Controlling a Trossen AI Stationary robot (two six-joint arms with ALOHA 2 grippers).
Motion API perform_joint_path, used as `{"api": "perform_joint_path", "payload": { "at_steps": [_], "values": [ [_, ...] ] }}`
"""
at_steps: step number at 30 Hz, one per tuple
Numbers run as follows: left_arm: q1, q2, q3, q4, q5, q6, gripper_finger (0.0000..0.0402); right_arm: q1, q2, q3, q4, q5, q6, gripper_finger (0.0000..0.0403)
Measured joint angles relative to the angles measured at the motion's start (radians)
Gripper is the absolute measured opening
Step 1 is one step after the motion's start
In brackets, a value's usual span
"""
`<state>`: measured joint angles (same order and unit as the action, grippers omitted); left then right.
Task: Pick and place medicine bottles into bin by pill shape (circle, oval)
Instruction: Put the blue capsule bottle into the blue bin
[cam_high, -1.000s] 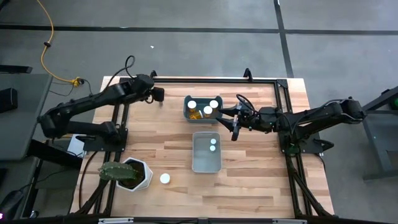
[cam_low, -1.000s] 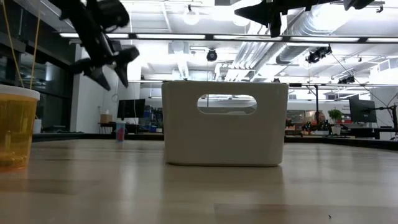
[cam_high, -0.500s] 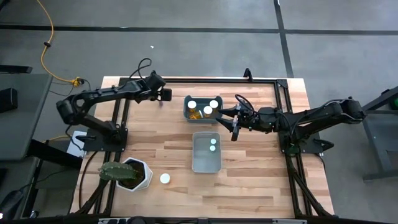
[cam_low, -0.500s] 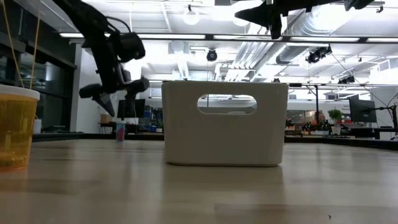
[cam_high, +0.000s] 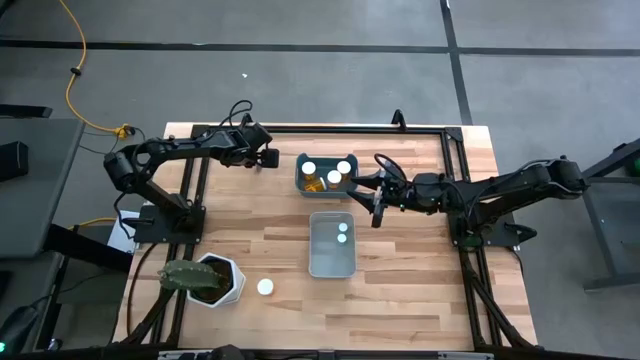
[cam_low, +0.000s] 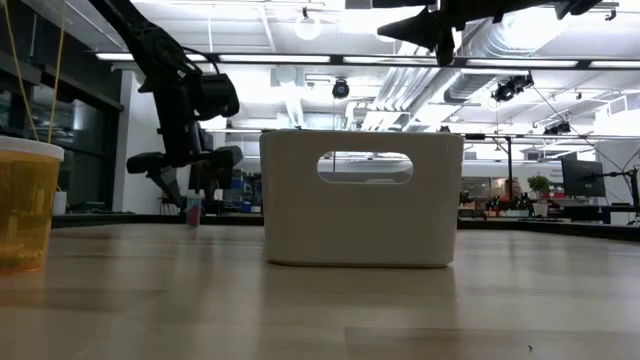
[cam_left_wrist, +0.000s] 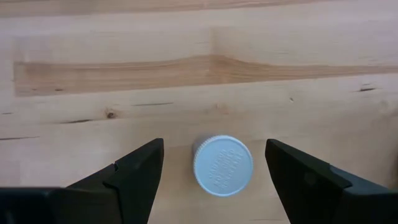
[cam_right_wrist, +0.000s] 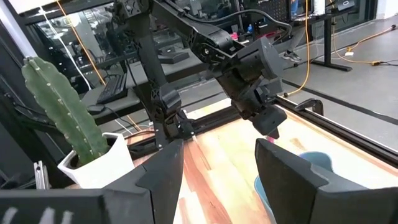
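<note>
A medicine bottle with a white round cap (cam_left_wrist: 222, 165) stands upright on the wood at the table's far left. My left gripper (cam_high: 268, 157) hangs open just above it and points steeply down, one finger on each side of the cap and clear of it. The far bin (cam_high: 301, 180) holds several white-capped amber bottles (cam_high: 334, 176). The near bin (cam_high: 316, 255) holds two small bottles (cam_high: 342, 232). Another bottle (cam_high: 265, 287) stands near the front left. My right gripper (cam_high: 378, 197) waits open and empty, level, above the gap between the bins.
A white hexagonal pot with a cactus (cam_high: 205, 280) stands at the near left corner. Black frame rails (cam_high: 195, 190) run along the table's left, far and right sides. Bare wood (cam_high: 260, 225) lies between my left gripper and the bins.
My left gripper has come down toward the table and a little toward the far bin, tipping to point more steeply down. It has stayed open and now straddles the capped bottle.
</note>
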<state>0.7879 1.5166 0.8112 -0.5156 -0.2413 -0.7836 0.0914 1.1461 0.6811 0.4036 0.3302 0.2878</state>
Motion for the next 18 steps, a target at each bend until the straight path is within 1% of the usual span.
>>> {"api": "perform_joint_path", "payload": {
  "at_steps": [3, 6, 14, 18],
  "values": [
    [0.0, 0.0, 0.0, 0.002, -0.001, -0.002, 0.0259, 0.0, 0.0, 0.0, -0.005, 0.0, 0.0, 0.0193],
    [0.0, 0.0, 0.0, 0.002, -0.001, -0.002, 0.0238, 0.0, 0.0, 0.0, -0.004, 0.0, 0.0, 0.0193],
    [0.0, 0.0, 0.0, 0.001, -0.002, 0.001, 0.016, 0.0, 0.0, 0.0, -0.004, 0.0, 0.001, 0.0193],
    [-0.001, 0.0, 0.0, -0.001, -0.003, 0.034, 0.0123, 0.0, 0.0, 0.0, -0.005, 0.0, 0.002, 0.0193]
  ]
}}
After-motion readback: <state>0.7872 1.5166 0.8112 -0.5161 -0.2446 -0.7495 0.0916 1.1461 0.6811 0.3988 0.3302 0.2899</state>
